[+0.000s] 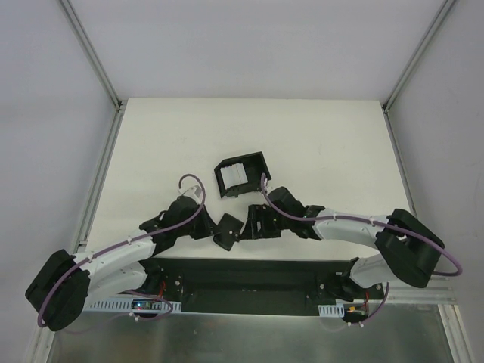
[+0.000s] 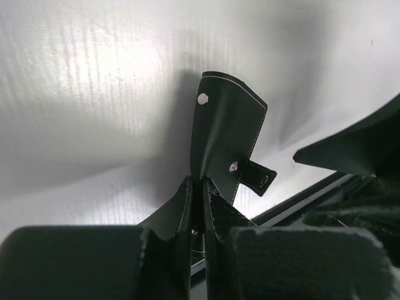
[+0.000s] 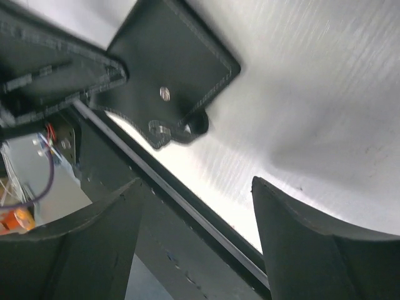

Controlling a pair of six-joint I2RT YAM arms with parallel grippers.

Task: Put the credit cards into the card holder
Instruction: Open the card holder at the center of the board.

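The card holder (image 1: 227, 231) is a small flat black wallet with silver snap buttons and a tab, held just above the table near its front edge. My left gripper (image 2: 201, 187) is shut on the wallet's (image 2: 226, 131) near edge. My right gripper (image 3: 197, 187) is open and empty just right of the wallet (image 3: 172, 62), which shows at the top of that view. The credit cards (image 1: 234, 178) are a pale whitish stack lying inside the black open-topped box (image 1: 242, 175) behind both grippers.
The table's front edge with a black metal rail (image 1: 249, 276) runs right below the grippers. Aluminium frame posts (image 1: 98, 181) border the white table on the left and right.
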